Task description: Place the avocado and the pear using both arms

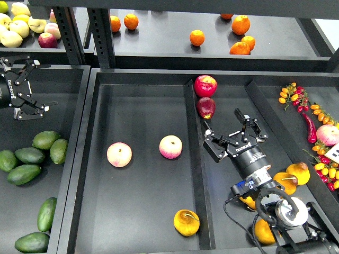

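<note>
Near tray front, plump yellow pear (186, 222), smooth oval avocado (24, 174) left, both jaws seemingly open, empty.

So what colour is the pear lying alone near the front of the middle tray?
Yellow-orange, with a thin brown stem: the pear, seen clearly in the head view.

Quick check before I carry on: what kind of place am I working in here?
Probably a mock grocery produce display: black shelving with shallow black bins, fruit sorted by kind, like avocados at left and oranges on the upper shelf, and what looks like a label card at the right edge.
</note>
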Robot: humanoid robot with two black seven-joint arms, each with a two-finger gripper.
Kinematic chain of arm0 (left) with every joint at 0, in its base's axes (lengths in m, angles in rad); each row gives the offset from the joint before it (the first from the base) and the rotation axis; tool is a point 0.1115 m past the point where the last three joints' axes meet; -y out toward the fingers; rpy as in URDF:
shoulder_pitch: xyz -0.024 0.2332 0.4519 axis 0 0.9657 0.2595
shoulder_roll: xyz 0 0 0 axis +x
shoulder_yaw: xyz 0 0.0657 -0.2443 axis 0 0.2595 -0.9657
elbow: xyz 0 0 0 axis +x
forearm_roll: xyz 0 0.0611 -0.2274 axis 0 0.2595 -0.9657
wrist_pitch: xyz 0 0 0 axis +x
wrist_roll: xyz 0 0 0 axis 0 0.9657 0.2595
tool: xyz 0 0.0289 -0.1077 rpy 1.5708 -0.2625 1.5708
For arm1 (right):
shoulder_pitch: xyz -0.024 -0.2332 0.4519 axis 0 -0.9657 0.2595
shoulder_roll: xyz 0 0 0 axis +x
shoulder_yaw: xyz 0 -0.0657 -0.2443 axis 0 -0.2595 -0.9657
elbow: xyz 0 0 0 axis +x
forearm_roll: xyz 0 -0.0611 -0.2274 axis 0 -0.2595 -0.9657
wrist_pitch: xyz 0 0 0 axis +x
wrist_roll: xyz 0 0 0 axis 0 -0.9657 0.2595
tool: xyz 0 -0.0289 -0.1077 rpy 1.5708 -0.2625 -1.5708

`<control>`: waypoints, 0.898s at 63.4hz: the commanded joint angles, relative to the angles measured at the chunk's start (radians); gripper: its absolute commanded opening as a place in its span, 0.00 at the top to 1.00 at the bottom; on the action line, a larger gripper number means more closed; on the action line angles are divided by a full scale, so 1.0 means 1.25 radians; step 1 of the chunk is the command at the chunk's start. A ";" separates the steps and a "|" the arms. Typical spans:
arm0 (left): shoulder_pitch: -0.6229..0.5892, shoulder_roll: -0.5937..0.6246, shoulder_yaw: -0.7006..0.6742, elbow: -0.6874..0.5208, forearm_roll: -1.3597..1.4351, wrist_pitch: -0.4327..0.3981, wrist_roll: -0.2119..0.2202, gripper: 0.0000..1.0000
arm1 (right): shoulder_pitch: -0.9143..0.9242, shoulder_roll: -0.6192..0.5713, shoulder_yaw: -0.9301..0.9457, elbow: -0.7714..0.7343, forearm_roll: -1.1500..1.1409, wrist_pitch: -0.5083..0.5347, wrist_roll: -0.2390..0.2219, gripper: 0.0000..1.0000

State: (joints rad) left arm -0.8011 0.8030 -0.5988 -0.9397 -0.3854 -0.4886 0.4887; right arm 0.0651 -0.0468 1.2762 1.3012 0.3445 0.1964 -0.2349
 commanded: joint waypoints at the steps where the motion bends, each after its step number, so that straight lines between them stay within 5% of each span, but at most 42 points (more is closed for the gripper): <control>1: 0.097 -0.034 -0.136 -0.009 -0.039 0.000 0.000 0.01 | 0.002 -0.001 -0.022 0.000 -0.002 -0.001 0.000 0.00; 34: 0.366 -0.272 -0.484 -0.077 -0.045 0.000 0.000 0.01 | 0.083 -0.098 -0.112 -0.003 -0.003 -0.032 -0.016 0.00; 57: 0.454 -0.498 -0.611 -0.095 -0.035 0.000 0.000 0.01 | 0.193 -0.204 -0.278 -0.003 0.001 -0.146 -0.196 0.00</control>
State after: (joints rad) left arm -0.2525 0.2439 -1.3253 -1.0584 -0.4303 -0.4886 0.4888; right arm 0.2495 -0.2575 0.9896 1.2976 0.3443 0.0589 -0.4320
